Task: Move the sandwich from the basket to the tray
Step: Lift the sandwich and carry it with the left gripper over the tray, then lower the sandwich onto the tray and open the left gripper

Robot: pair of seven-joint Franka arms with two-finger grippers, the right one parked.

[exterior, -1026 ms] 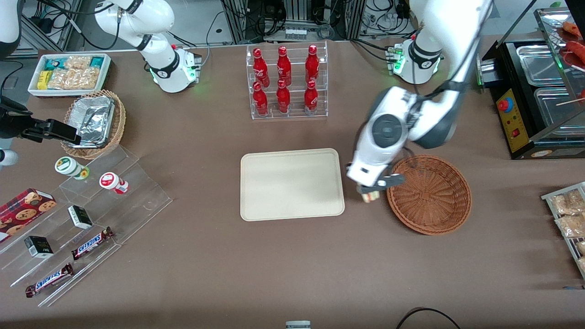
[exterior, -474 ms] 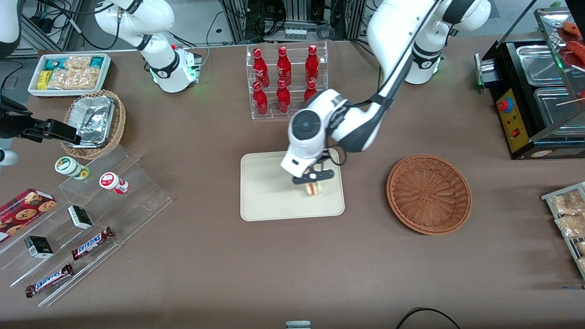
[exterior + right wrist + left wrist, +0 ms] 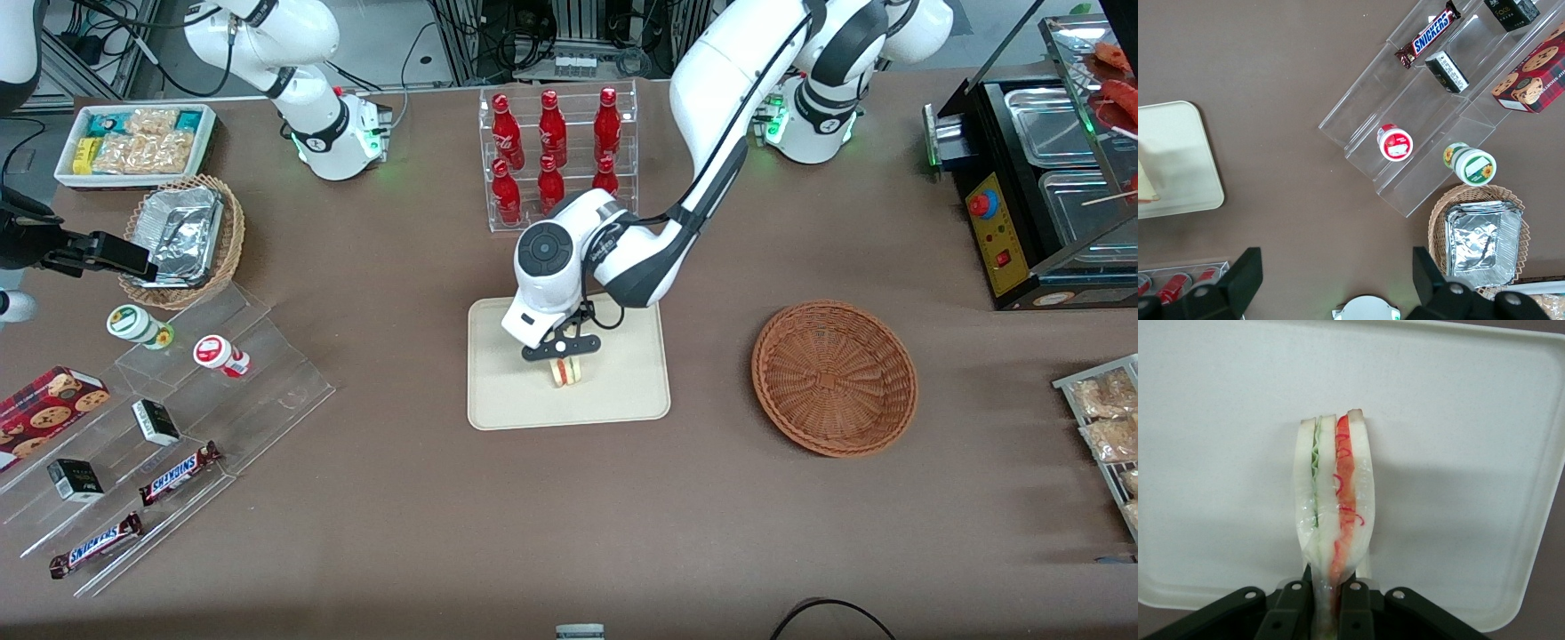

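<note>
You're over the tray [image 3: 498,391] now, cream and low-rimmed, with the wicker basket [image 3: 834,378] sitting empty well apart from it toward the working arm's end of the table. Your left gripper [image 3: 562,349] hangs above the tray's middle, clamped narrow on the sandwich [image 3: 565,372], and the wrist view shows that pinch plainly: both fingers [image 3: 1291,613] close on one thin end of the wedge [image 3: 1335,513] while the rest sticks out free over the tray's surface [image 3: 1218,453]. Judge this thing as light and soft; the white bread bulges out just past the fingers, so it squashes readily and you don't want more squeeze than you've got. The clear wrap looks slick and crinkly, so a grip on film alone could slide; where you hold it, across the bread faces near the narrow end, reads as the sensible place. The red and green filling lies edge-on between the slices, so it won't stand by itself; expect it to tip onto a flat face once let go. What you can't settle: whether the free end touches the tray or hangs just above it. The front view hides the fingertips under the wrist, and the right wrist view catches only a sliver of bread at the tray's [image 3: 1178,180] edge.
</note>
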